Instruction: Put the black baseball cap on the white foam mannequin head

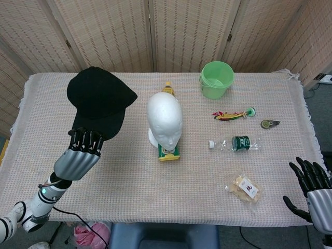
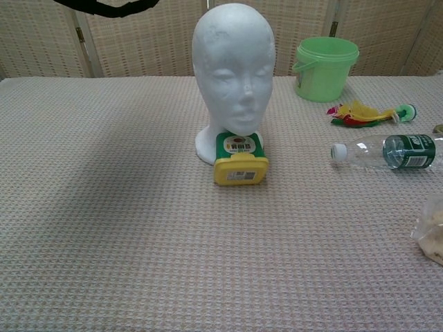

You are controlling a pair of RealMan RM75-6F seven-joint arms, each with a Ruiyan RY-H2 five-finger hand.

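Note:
My left hand (image 1: pixel 80 155) holds the black baseball cap (image 1: pixel 100 101) by its brim, lifted above the table to the left of the white foam mannequin head (image 1: pixel 165 121). In the chest view only the cap's lower edge (image 2: pixel 111 7) shows at the top left, higher than the mannequin head (image 2: pixel 234 76). The head stands upright mid-table, facing me. My right hand (image 1: pixel 312 191) hangs open at the table's near right corner, holding nothing.
A yellow and green box (image 1: pixel 168 152) lies against the mannequin's base. A green bucket (image 1: pixel 216 79) stands at the back. To the right lie a colourful toy (image 1: pixel 232 114), a plastic bottle (image 1: pixel 236 143), a small dark object (image 1: pixel 269 124) and a snack bag (image 1: pixel 244 189).

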